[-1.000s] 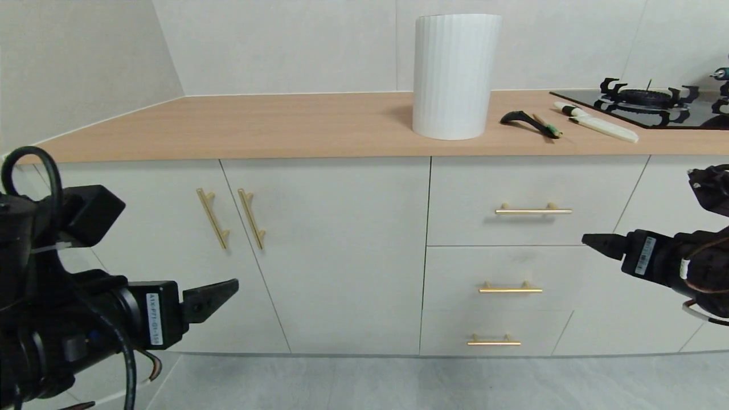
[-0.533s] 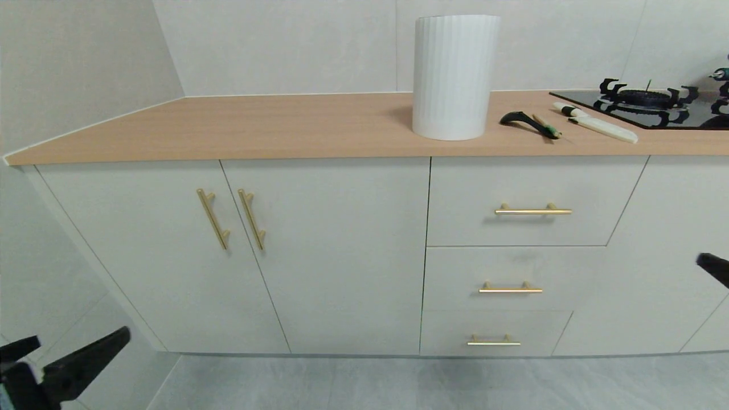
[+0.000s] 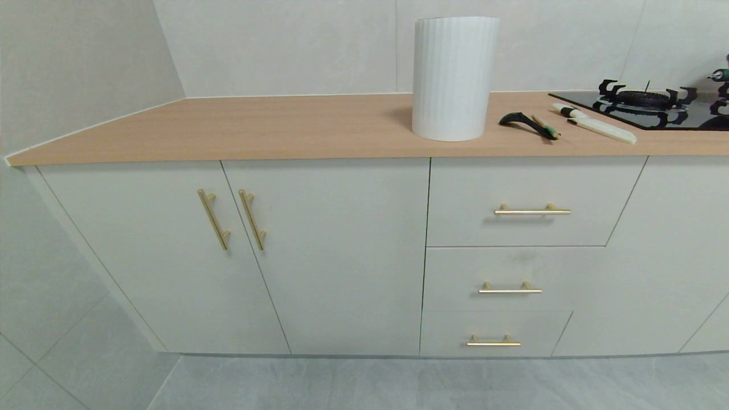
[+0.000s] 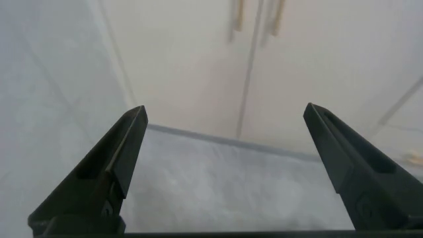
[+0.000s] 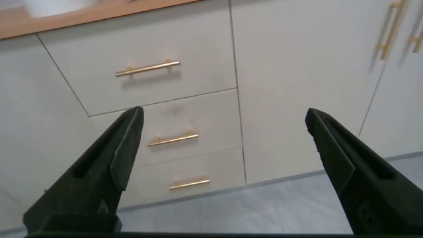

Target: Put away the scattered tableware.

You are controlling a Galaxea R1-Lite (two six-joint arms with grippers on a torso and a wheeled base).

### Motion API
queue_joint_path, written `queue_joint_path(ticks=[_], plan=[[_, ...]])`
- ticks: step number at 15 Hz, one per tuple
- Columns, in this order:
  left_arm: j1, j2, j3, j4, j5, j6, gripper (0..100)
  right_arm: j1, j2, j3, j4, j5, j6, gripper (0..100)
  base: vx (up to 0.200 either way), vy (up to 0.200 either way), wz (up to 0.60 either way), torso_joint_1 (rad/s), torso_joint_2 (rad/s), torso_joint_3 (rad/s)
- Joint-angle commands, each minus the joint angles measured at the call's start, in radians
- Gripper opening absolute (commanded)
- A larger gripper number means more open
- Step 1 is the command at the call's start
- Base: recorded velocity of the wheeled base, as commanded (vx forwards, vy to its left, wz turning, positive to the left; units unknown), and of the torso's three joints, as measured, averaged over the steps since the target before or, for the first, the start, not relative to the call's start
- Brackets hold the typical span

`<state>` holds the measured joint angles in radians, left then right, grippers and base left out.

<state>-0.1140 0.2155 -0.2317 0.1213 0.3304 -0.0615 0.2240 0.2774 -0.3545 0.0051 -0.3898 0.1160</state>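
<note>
Left gripper (image 4: 225,111): jaws spread wide, nothing between them. It hangs low over the grey tiled floor (image 4: 218,192), facing the foot of the double doors (image 4: 198,73).
Right gripper (image 5: 225,114): also fully open, holding nothing, and facing the drawer stack (image 5: 165,99). Three drawers are shut, each with a gold bar handle; the top handle (image 5: 147,68) sits just under the countertop edge.
Cabinet front in the head view: double doors (image 3: 239,256) on the left with two vertical gold handles side by side. The drawer stack (image 3: 512,256) is to their right, all closed.
Wooden countertop (image 3: 256,128) runs the full width.
White ribbed canister (image 3: 454,77) stands upright on the countertop, above the seam between doors and drawers.
The tableware lies loose on the countertop to the right of the canister. A black-handled utensil (image 3: 519,119) lies near the canister, and a thin green-tipped stick (image 3: 547,128) is touching or just beside it; I can't tell which. A white knife (image 3: 598,122) lies flat farther right, apart from both and just in front of the gas hob (image 3: 643,101).
Pale tiled wall (image 3: 285,45) behind.
</note>
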Motion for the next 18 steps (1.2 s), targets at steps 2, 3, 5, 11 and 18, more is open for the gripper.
queue_joint_path(ticks=[2, 3, 5, 11, 18], plan=[[0.116, -0.216, 0.16, -0.017, -0.008, 0.089, 100, -0.149, -0.185, 0.115, 0.01, 0.077, -0.001, 100, 0.0, 0.0, 0.0, 0.0, 0.0, 0.0], [0.114, -0.216, 0.178, -0.04, 0.004, 0.089, 100, -0.181, -0.207, 0.143, 0.01, 0.112, -0.002, 100, 0.0, 0.0, 0.0, 0.0, 0.0, 0.0], [0.114, -0.216, 0.224, -0.152, -0.016, 0.083, 100, -0.227, -0.274, 0.253, 0.007, 0.183, -0.036, 100, 0.0, 0.0, 0.0, 0.0, 0.0, 0.0], [0.114, -0.216, 0.23, -0.123, -0.277, 0.095, 100, -0.223, -0.274, 0.351, 0.007, 0.356, -0.15, 100, 0.0, 0.0, 0.0, 0.0, 0.0, 0.0], [0.114, -0.216, 0.23, -0.123, -0.277, 0.072, 100, -0.219, -0.276, 0.353, -0.007, 0.355, -0.153, 100, 0.0, 0.0, 0.0, 0.0, 0.0, 0.0]])
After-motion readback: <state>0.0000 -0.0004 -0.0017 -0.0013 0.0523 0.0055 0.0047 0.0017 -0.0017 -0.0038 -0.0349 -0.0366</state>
